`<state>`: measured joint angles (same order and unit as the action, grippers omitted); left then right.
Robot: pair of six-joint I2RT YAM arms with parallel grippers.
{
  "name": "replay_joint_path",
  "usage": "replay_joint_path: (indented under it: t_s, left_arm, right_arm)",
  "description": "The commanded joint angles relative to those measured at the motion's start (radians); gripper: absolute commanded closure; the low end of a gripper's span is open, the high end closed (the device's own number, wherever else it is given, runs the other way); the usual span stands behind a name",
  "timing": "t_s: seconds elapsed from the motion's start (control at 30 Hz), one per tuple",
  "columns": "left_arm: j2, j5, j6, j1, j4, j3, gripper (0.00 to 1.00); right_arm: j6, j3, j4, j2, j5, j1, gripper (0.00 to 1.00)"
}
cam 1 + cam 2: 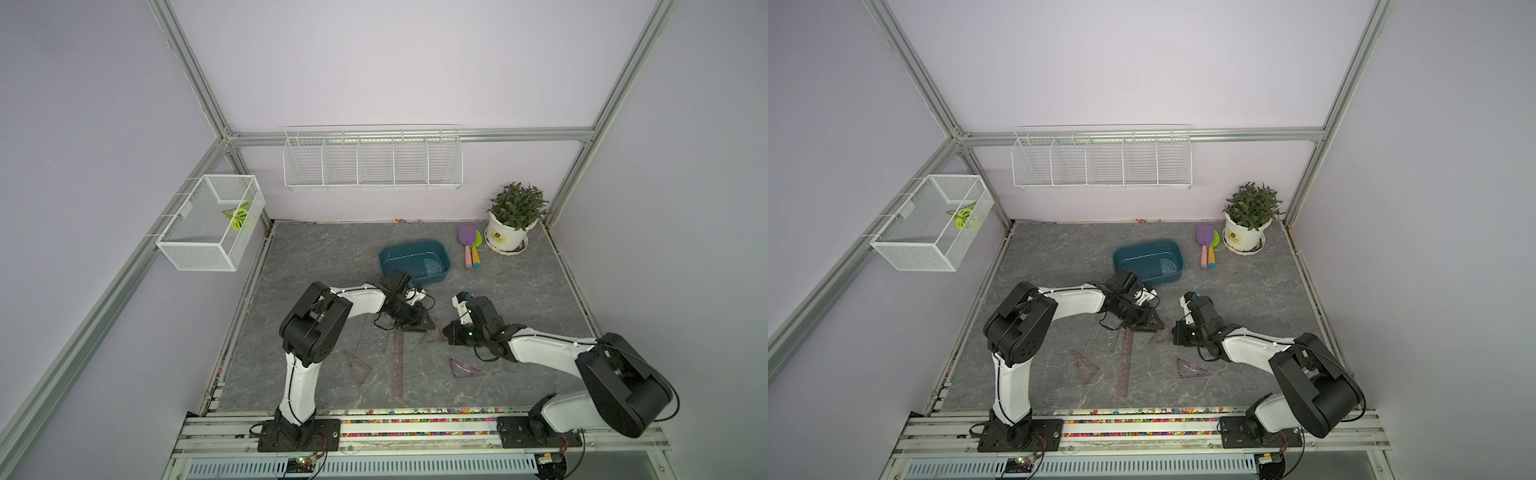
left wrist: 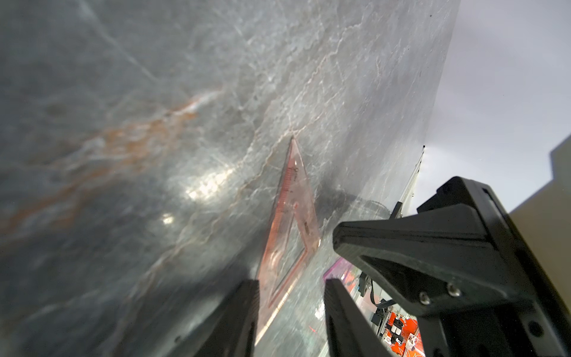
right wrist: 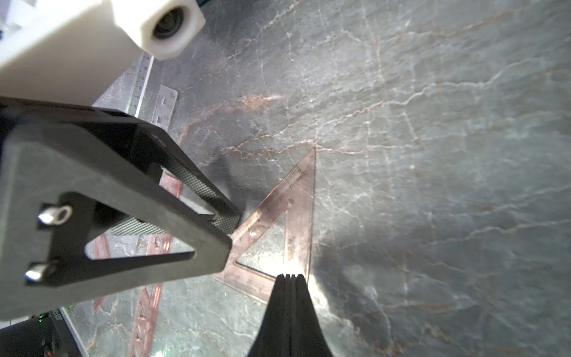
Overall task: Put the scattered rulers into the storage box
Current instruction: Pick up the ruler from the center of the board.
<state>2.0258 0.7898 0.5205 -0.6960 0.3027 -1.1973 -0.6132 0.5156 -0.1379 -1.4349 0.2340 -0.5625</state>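
Teal plastic, the storage box sits on the grey marble-look bench w/ just one of the rulers in it. That's the bluish protractor, flat on the box floor at the end nearer the toy shovels. So approx. one of seven done, i.e. early days.

Everything else is out on the bench, all on the robot's side of the box:
- **Closest to the box:** the small brown triangle, flat on the bench btwn the two claws.
- **Further from the box:** the long brown ruler, a second brown triangle and the purple triangle.
- **Also out there:** a clear straight ruler and a shorter clear ruler, both v. faint in both top views.

That makes six to go by my count.

Left claw is part open, fingers apart w/ the small triangle's edge showing btwn them. Nothing is gripped as far as I can see, since the piece lies flat.

Right claw is closed tight and empty. Its tip is down at the triangle's edge and seems to touch it, just beside the left claw.

My read is that the right claw pins or nudges the piece so the left can get a finger under. Thin, flat plastic on a smooth bench is prob. hard to pinch from above and may skid. This triangle looks like the one in hand. After it come the carry to the box and five more pickups.
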Motion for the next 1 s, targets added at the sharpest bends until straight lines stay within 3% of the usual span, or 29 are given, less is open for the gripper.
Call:
replay_joint_path:
  t_s: [0.0,0.97]
  left_arm:
    - [0.009,-0.062,-0.002,-0.009,0.052,0.036,0.58]
    - [-0.045,-0.115,-0.032,0.013,0.142,0.053,0.48]
  right_arm:
    - [0.001,0.023,0.001,-0.007,0.011,-0.005,1.0]
    - [-0.022,-0.097,-0.068,-0.131,-0.036,-0.017,1.0]
